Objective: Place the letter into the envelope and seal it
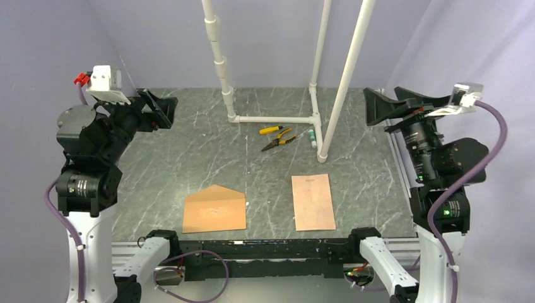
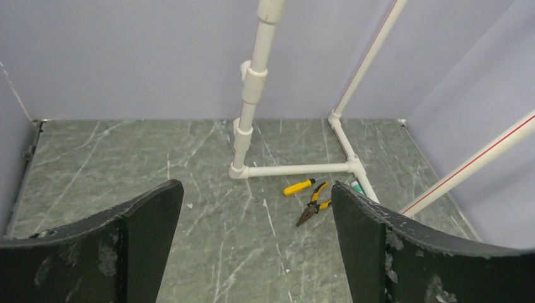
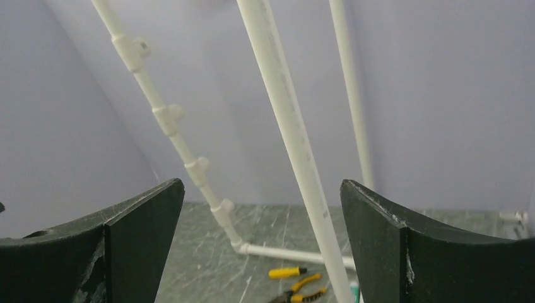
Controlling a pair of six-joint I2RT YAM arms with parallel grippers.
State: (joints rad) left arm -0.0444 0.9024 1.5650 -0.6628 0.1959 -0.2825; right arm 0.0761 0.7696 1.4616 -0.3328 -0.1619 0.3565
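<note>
The kraft-brown envelope [image 1: 214, 209] lies flat near the table's front edge, left of centre, its pointed flap aimed at the back. The light tan letter [image 1: 313, 202] lies flat to its right, long side running front to back, a gap between the two. My left gripper [image 1: 158, 108] is raised at the far left, well away from both, and stands open with nothing in it [image 2: 257, 199]. My right gripper [image 1: 382, 106] is raised at the far right, also open and empty [image 3: 261, 196]. Neither wrist view shows the letter or the envelope.
A white pipe frame [image 1: 275, 118] stands at the back centre, with a slanted pole [image 1: 346, 82] coming down to the table. Inside it lie a yellow-handled screwdriver [image 1: 270, 130], yellow pliers [image 1: 279, 140] and a small tube [image 1: 312, 137]. Purple walls enclose the green marbled table [image 1: 189, 158].
</note>
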